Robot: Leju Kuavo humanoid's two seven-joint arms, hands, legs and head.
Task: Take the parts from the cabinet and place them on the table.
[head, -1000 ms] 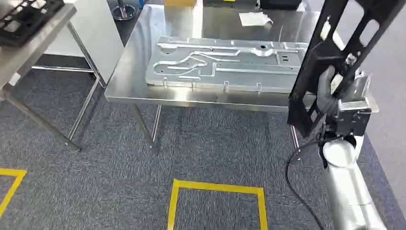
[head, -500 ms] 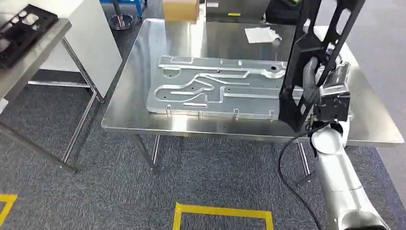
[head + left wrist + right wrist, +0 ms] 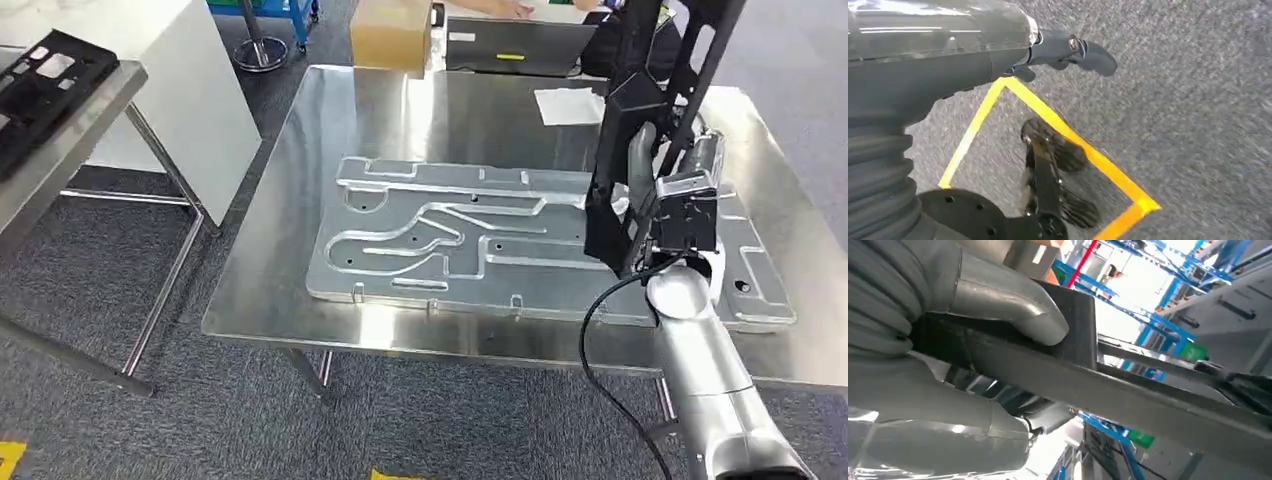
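My right hand (image 3: 655, 195) grips a long black frame part (image 3: 640, 110) and holds it upright above the right side of the steel table (image 3: 300, 190). In the right wrist view the grey thumb (image 3: 1008, 310) presses on the black frame part (image 3: 1128, 395), which runs across the picture. A second black part (image 3: 45, 80) lies on the grey surface at the far left. My left hand (image 3: 1068, 50) hangs over the carpet with nothing in it, its fingers stretched out.
A large silver stamped metal panel (image 3: 470, 240) covers the middle of the table. At the table's far edge stand a cardboard box (image 3: 392, 35), a dark flat case (image 3: 520, 45) and a sheet of paper (image 3: 570, 105). A person's hand (image 3: 500, 8) shows beyond. Yellow floor tape (image 3: 1073, 135) marks the carpet.
The whole view has shifted: the camera has come closer to the table, which now sits lower and larger. My right hand still grips the black part, now over the table's right side.
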